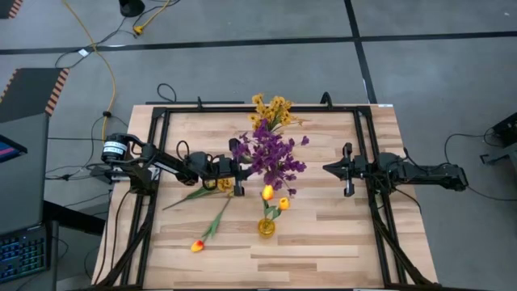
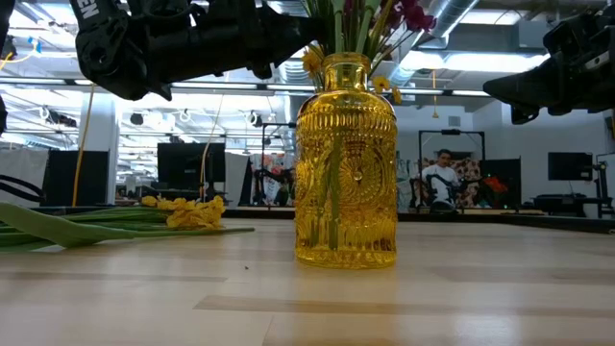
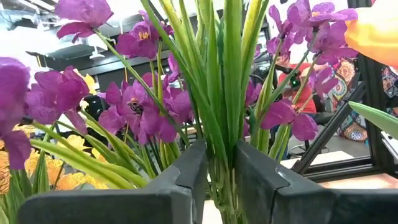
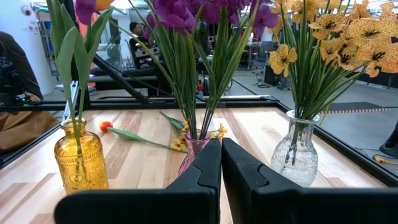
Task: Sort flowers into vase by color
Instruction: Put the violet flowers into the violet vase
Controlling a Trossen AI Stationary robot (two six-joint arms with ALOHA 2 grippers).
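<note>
Gripping nothing that I could make out, my left gripper point(image 3: 221, 186) stood slightly parted around the purple flowers' point(image 1: 271, 155) green stems above their vase. My right gripper point(image 4: 221, 163) waited shut, well apart. One tulip point(image 1: 197, 245) lay on the table point(image 1: 339, 242). No readable labels showed.

Purple artificial blossoms point(image 1: 271, 155) on long green stems stand upright as a bunch in a pinkish glass vase point(image 4: 194, 149) at the table's middle. Small yellow clustered blooms point(image 1: 271, 110) stand in a clear glass vase point(image 4: 299, 154) towards the far edge. Two yellow-orange tulips point(image 1: 273, 197) stand in an amber patterned glass vase point(image 2: 346, 163) nearer the front. One tulip point(image 1: 207, 234) lies flat on the wood, well apart, and a yellow cluster sprig point(image 2: 183, 211) lies beside the purple bunch.
</note>
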